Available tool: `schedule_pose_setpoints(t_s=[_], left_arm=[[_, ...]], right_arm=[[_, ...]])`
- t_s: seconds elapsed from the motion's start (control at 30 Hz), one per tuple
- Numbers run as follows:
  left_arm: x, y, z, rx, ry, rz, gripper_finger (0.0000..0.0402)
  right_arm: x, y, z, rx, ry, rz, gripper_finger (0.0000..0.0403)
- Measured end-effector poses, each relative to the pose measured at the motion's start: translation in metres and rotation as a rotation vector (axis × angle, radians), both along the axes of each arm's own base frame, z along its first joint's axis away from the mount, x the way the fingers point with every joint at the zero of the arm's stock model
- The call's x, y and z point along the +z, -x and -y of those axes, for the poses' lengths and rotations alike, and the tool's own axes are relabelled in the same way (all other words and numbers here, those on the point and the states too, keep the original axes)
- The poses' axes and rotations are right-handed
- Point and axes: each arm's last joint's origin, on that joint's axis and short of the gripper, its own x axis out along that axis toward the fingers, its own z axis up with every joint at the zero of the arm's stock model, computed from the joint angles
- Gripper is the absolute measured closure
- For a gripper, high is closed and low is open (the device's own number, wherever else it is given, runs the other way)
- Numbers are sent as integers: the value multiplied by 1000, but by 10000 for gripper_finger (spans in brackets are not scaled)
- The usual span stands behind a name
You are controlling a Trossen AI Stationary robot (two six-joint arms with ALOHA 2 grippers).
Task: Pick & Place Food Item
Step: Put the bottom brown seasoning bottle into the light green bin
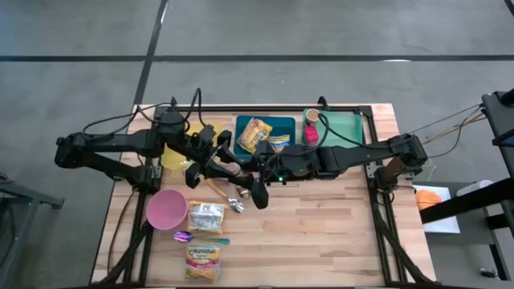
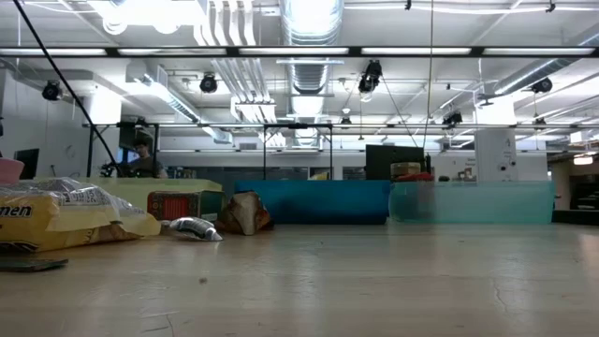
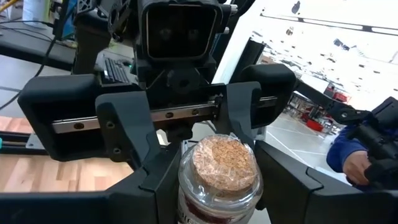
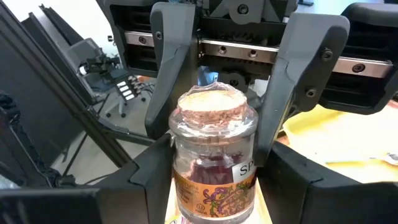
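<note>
Mid-handover, by my read. The spice jar (image 4: 213, 155) hangs in the air just in front of the blue tray (image 1: 283, 122). My left gripper (image 4: 214, 93) and right gripper (image 3: 202, 134) both clamp it, one from each side. Placing remains undone.

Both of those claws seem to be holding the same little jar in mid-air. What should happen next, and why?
Probably the left gripper should ease its fingers open. The cork-topped jar sits above the table between both grippers, and the right gripper appears closed against its sides too. With both clamped, neither arm can carry it away, so one has to let go.
</note>
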Motion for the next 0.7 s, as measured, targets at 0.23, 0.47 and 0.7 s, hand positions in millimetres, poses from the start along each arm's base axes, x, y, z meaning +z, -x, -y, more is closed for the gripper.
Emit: schedule_pose_setpoints(t_s=[0.23,0.47,0.7], left_arm=[[0,0,0,-4,9,-4,223],[1,0,0,1,52,-14,222],[10,1,-3,11,159,-46,39]], right_arm=[[0,0,0,6,4,-1,217],[1,0,0,7,-6,4,217],[2,1,1,0,23,10,217]])
